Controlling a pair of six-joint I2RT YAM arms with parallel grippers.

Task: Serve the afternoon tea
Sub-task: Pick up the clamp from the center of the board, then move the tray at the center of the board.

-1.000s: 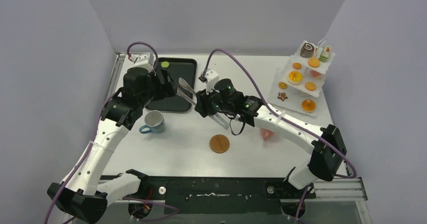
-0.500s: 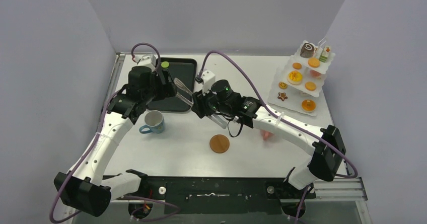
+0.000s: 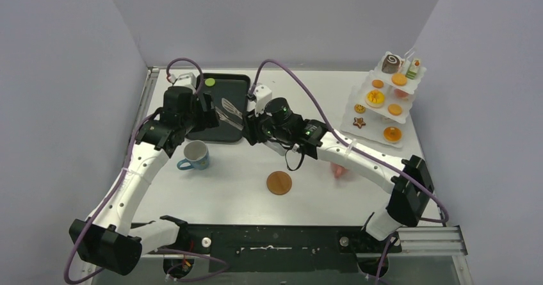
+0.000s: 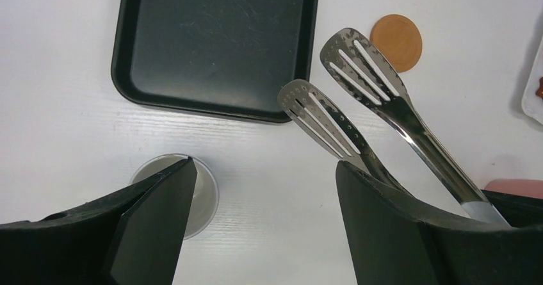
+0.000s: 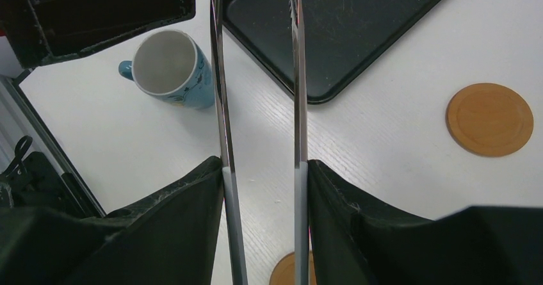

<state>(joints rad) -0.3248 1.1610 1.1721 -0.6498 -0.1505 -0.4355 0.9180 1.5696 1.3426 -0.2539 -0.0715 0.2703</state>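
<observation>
My right gripper (image 3: 256,130) (image 5: 264,170) is shut on the long metal tongs (image 3: 230,112) (image 5: 218,73), one finger pressing each arm. The tong tips (image 4: 346,73) hang over the near right corner of the black tray (image 3: 221,102). My left gripper (image 3: 206,113) (image 4: 262,170) is open and empty just left of the tongs, above the blue cup (image 3: 194,155) (image 5: 168,67) (image 4: 203,195). A green disc (image 3: 210,81) lies at the tray's far edge. The pink cup (image 3: 340,170) is partly hidden under my right arm. Tarts, cookies, a swirl roll and a cake slice sit on the white tiered stand (image 3: 384,99).
A round brown coaster (image 3: 279,182) (image 5: 490,118) (image 4: 397,41) lies on the white table near the middle. The edge of a second coaster (image 5: 288,273) shows below my right fingers. Grey walls close in the table on the left, back and right.
My right arm has carried the tongs left and farther back, over the tray's corner. The left arm has shifted slightly down, its jaws a touch narrower.
</observation>
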